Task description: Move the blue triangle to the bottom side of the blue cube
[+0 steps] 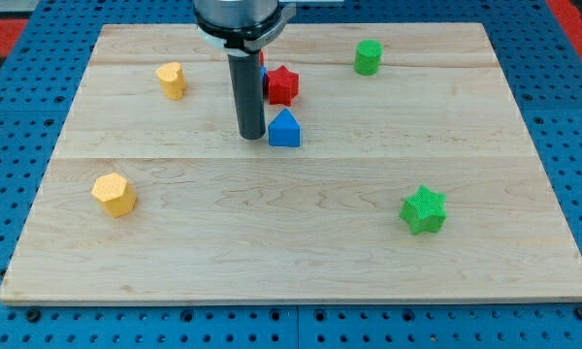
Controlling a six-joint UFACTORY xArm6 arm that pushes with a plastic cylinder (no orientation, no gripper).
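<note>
While the blue cube hides behind our rod, we hold my tip just left of the blue triangle, seemingly nearly placed; no claw exists to judge.

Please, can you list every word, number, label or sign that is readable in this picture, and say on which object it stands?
There is none to read. The wooden board, the blue triangle, the red star, the other blocks and the rod ending in my tip carry no writing or marks.
</note>
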